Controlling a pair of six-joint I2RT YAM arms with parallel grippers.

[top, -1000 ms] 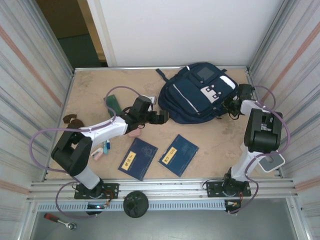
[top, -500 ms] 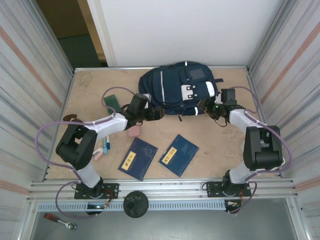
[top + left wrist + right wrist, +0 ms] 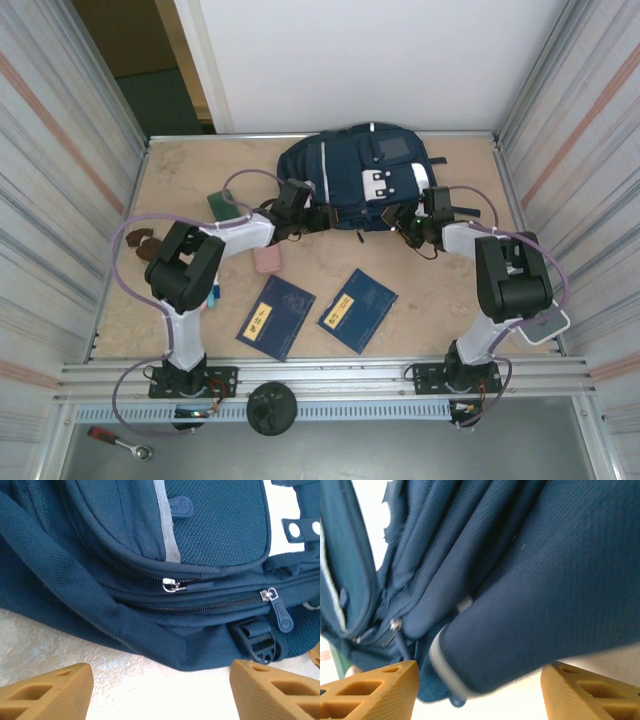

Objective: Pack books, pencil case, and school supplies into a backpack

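Left tool (image 3: 316, 215), right tool (image 3: 396, 220) nearer backpack (image 3: 350, 175)

Left arm (image 3: 235, 232): is rising from its base at the near edge, elbow bent high, forearm stretching right toward the middle of the worktop.
Left gripper (image 3: 316, 216): is pointing right and slightly away; in the wrist view (image 3: 160, 695) its tan fingers (image 3: 47, 692) are standing wide apart, gripping nothing.
Right arm (image 3: 505, 275): is standing up from its base, forearm angling left and away.
Right gripper (image 3: 397, 222): is facing left toward the other; its fingers (image 3: 592, 692) are spread apart, the backpack's fabric between them.
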